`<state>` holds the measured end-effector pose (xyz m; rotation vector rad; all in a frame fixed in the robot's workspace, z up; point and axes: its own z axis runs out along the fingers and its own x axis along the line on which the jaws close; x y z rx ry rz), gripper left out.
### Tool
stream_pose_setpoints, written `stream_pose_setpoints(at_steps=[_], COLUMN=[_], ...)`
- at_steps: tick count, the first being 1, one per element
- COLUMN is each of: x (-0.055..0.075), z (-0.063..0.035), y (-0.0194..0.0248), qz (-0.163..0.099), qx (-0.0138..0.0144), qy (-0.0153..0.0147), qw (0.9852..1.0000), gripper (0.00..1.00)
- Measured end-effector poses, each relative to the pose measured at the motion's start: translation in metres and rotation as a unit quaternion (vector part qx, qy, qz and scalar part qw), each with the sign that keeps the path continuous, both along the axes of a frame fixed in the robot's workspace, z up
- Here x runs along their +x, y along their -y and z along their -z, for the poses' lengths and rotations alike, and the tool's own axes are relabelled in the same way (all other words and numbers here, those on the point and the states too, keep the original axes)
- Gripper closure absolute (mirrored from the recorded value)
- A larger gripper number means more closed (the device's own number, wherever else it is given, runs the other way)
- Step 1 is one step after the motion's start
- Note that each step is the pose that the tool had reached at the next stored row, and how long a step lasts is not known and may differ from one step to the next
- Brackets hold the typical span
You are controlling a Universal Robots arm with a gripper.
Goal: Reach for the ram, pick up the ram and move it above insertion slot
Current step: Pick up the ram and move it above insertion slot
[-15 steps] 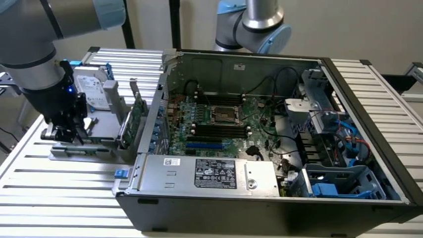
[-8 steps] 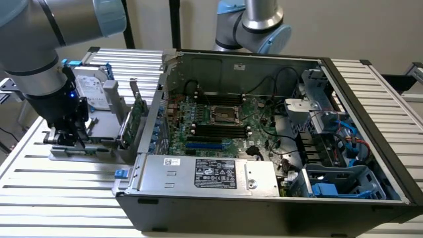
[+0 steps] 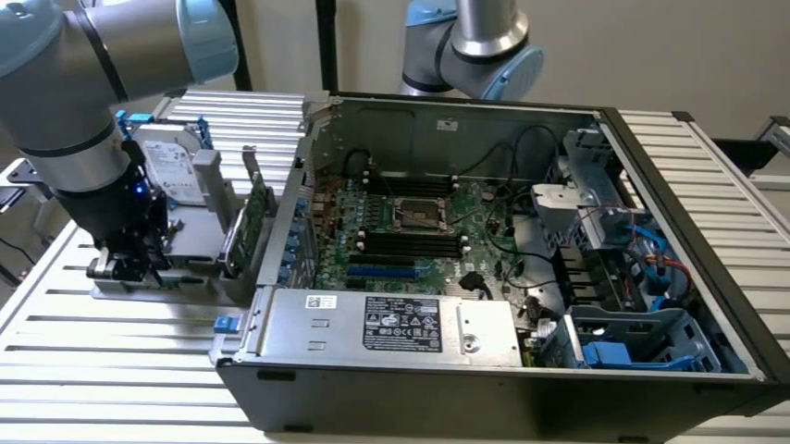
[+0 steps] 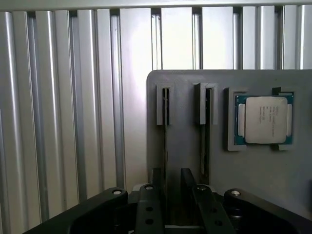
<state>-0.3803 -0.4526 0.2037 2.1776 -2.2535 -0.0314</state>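
A table of ribbed aluminium slats (image 3: pixel 111 370) carries everything we see, and its bright ribs also run behind the parts holder in the wrist view. Nearest the wrist camera we find the gripper (image 4: pixel 171 176). Its two black fingers (image 4: pixel 157 183) stand apart, one on each side of the ram (image 4: pixel 166 139). We see a gap between them and the stick, so we read the hand as open and holding nothing. The ram stands on edge in a narrow groove of the grey holder plate (image 4: pixel 185 83). It looks thin and dark from this angle, and its far end sits in a small grey bracket. Just beside it a second slot (image 4: pixel 205 126) holds another dark strip of the same kind. Past that, a processor chip (image 4: pixel 264 119) with a silver lid lies flat in its own recess.

In the exterior view the open computer case (image 3: pixel 494 407) is closest to us, with a power supply (image 3: pixel 395 324) bearing a black label along its near edge. Deeper inside lies the motherboard (image 3: pixel 420 227) with its black slots (image 3: pixel 408 242), well apart from the ram. On the exterior view's left the arm (image 3: pixel 74 120) reaches down to the holder, outside the case. A silver hard drive (image 3: pixel 166 171) stands upright just behind it. A green expansion card (image 3: pixel 257 222) stands between the holder and the case wall. Farthest off, a second arm (image 3: pixel 482 46) rises behind the case
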Motion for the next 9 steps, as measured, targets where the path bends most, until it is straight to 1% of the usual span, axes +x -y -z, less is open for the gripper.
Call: stream_pose_setpoints(at_steps=[3,7,9], x=[-0.0003,-0.0020,-0.0022], z=[0.0019,0.0027,0.0035], y=[0.0001,0.0001,0.0001], qz=[0.000,0.000,0.000], qx=[0.0004,0.0024,0.0029], qy=[0.0002,0.0004,0.0005], qw=[1.0000,1.0000,1.0000], gripper=[0.69,0.69,0.69])
